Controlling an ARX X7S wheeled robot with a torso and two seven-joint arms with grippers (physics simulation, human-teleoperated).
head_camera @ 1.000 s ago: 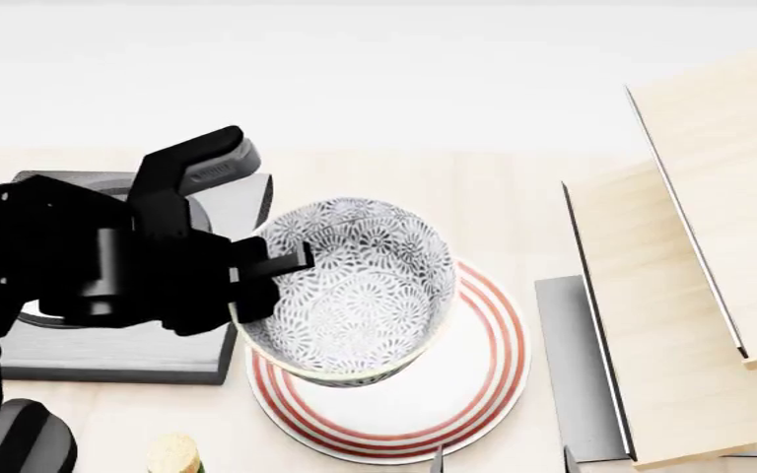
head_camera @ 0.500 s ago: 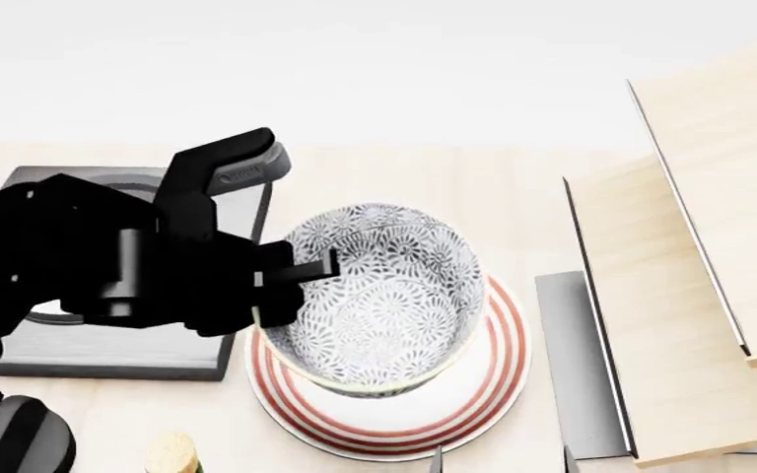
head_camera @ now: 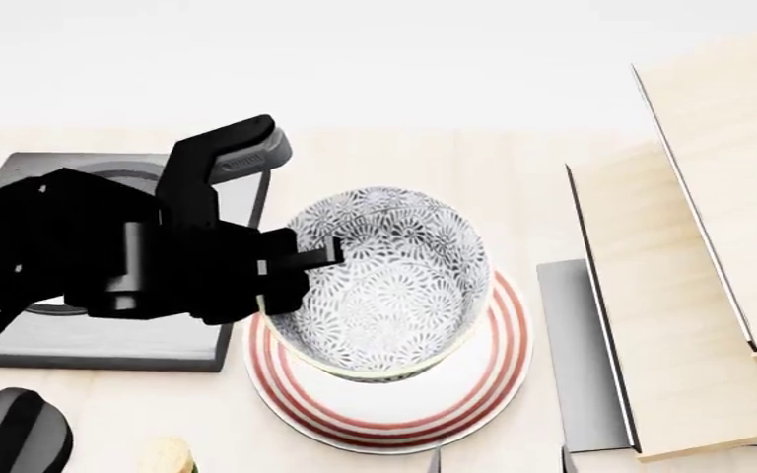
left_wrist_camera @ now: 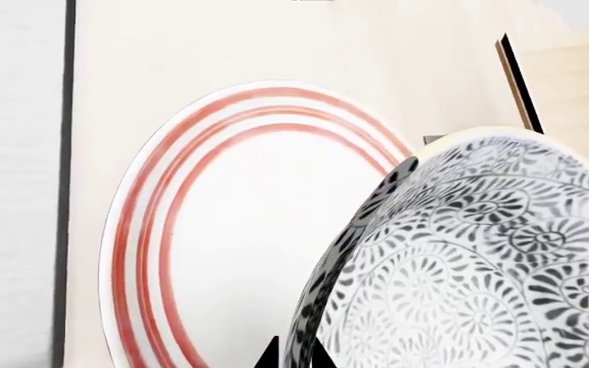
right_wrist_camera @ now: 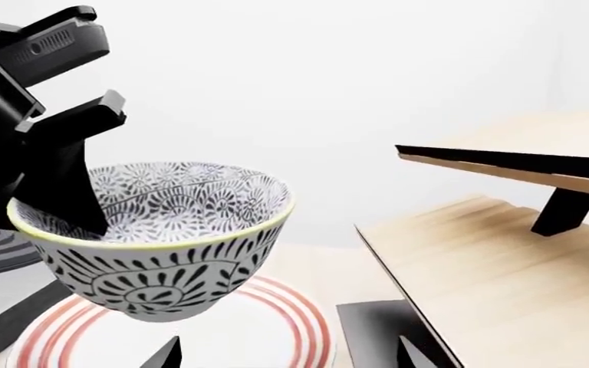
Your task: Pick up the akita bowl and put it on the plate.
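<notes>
The akita bowl (head_camera: 385, 286), white with a dense grey-blue floral pattern, hangs slightly tilted just above the plate (head_camera: 392, 419). The plate is a flat white one with red rings. My left gripper (head_camera: 303, 266) is shut on the bowl's left wall, one finger inside and one outside. In the left wrist view its tips (left_wrist_camera: 294, 359) pinch the rim of the bowl (left_wrist_camera: 478, 261) over the plate (left_wrist_camera: 223, 230). The right wrist view shows the bowl (right_wrist_camera: 162, 222) hovering with a gap over the plate (right_wrist_camera: 284, 322). My right gripper (right_wrist_camera: 286, 356) is open, low and in front of the plate, holding nothing.
A square grey burner (head_camera: 115, 340) lies to the plate's left, under my left arm. Light wooden shelf boards (head_camera: 694, 296) stand on the right, with a dark grey slab (head_camera: 576, 335) at their foot. A cork-topped thing (head_camera: 166, 458) is at the near edge.
My left gripper has carried the bowl to the right, from over the plate's left edge to more nearly over its middle. The right gripper has stayed put.
</notes>
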